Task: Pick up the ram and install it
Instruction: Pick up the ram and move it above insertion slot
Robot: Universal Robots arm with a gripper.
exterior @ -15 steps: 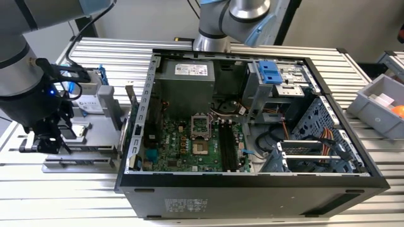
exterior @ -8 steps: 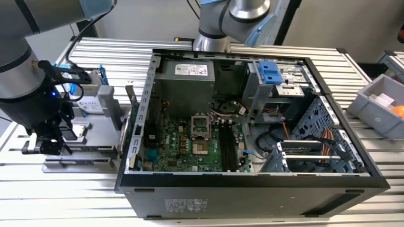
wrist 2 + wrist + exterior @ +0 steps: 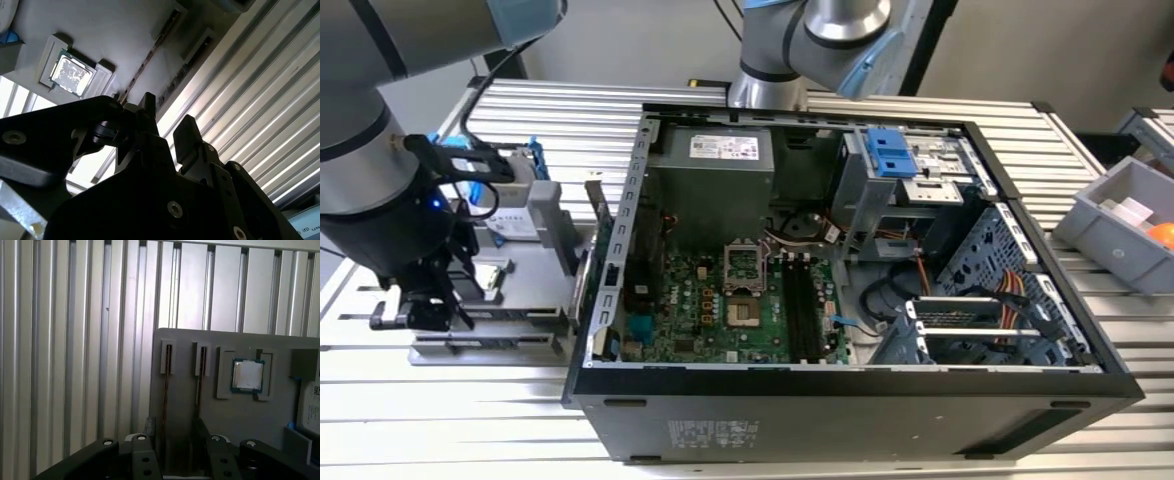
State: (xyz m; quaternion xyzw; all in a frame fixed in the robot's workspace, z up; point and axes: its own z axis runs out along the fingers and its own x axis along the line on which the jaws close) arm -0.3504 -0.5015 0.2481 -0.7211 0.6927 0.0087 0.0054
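Observation:
Two ram sticks stand on edge in slots of a grey fixture (image 3: pixel 185 405). In the first wrist view one ram (image 3: pixel 165 390) runs down between my fingers, and the other ram (image 3: pixel 199 385) lies in line with one finger (image 3: pixel 201 429). In the second wrist view a ram (image 3: pixel 147 57) shows as a thin dark strip. My gripper (image 3: pixel 175 432) (image 3: pixel 167 117) is open with a gap between its fingers, low over the fixture. The exterior view places my gripper (image 3: pixel 416 310) at the left, over the fixture (image 3: pixel 494 300) beside the open computer case (image 3: pixel 854 390).
A square silver CPU chip (image 3: pixel 247 375) (image 3: pixel 72 75) sits in the fixture next to the rams. A hard drive in a blue frame (image 3: pixel 500 200) stands behind. The motherboard's memory slots (image 3: pixel 801 310) lie inside the case. A second arm (image 3: pixel 801 40) stands behind the case. A grey bin (image 3: pixel 1114 235) is at the right.

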